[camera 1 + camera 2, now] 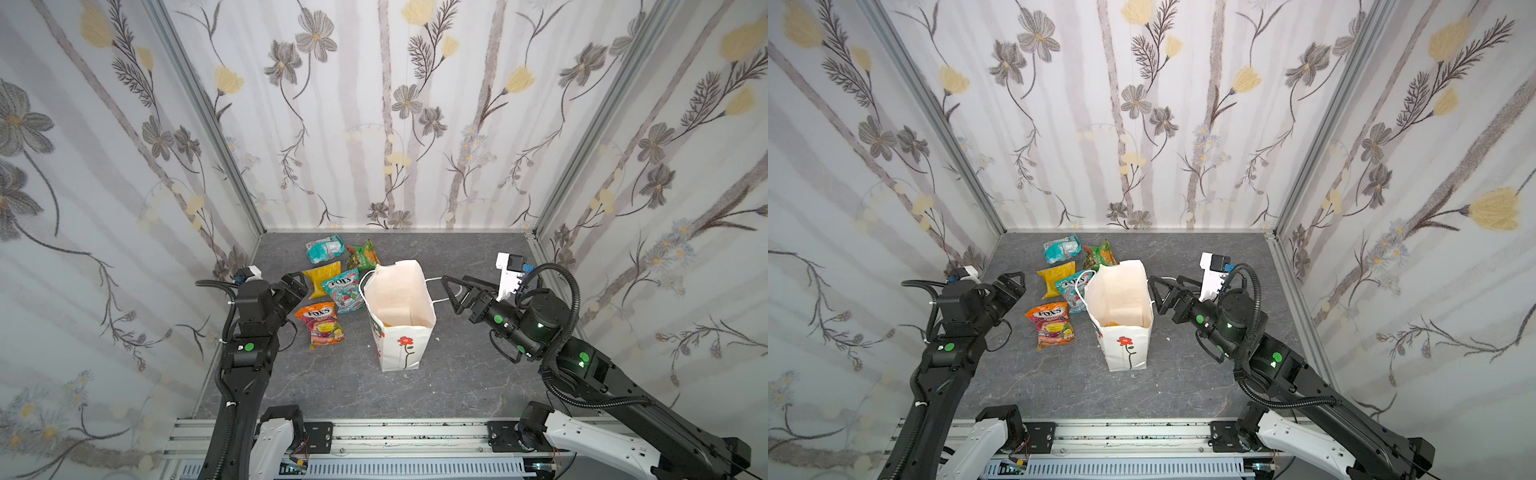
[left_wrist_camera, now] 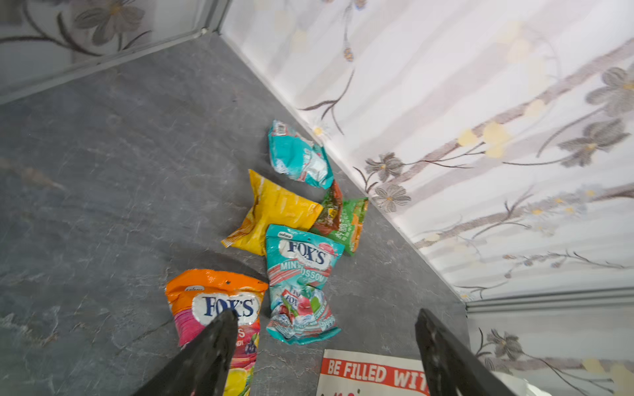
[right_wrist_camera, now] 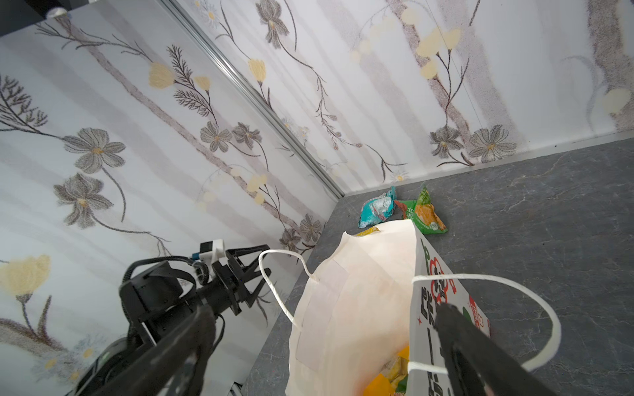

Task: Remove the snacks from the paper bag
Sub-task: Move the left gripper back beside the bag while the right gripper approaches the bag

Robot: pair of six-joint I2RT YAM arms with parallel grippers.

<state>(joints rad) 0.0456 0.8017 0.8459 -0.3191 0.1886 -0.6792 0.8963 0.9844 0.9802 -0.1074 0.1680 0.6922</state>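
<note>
Broadly, the grey marbled table (image 1: 457, 374) is carrying everything. Near its middle the tall white paper bag (image 1: 395, 353), printed with a red flower on a black stem, is standing upright with its mouth gaping and its white cord handles (image 3: 274, 284) drooping outward. The right hand (image 1: 449, 293) is hanging just beside the bag's right rim, its jaws spread wide and gripping nothing. The left hand (image 1: 299, 284) is hovering at the left edge of the packets, likewise wide and empty.

Five crinkly packets are lying on the table left of and behind the bag:
- a large orange "FOX'S" packet (image 1: 320, 326) nearest the front
- a teal "FOX'S" packet (image 1: 343, 291) just beside the bag
- a yellow packet (image 1: 322, 276) touching that one
- a plain teal packet (image 1: 326, 248) and a green-and-orange packet (image 1: 363, 255) near the back wall

Inside the bag, orange and yellow wrapping (image 3: 377, 385) is showing at the bottom.
</note>
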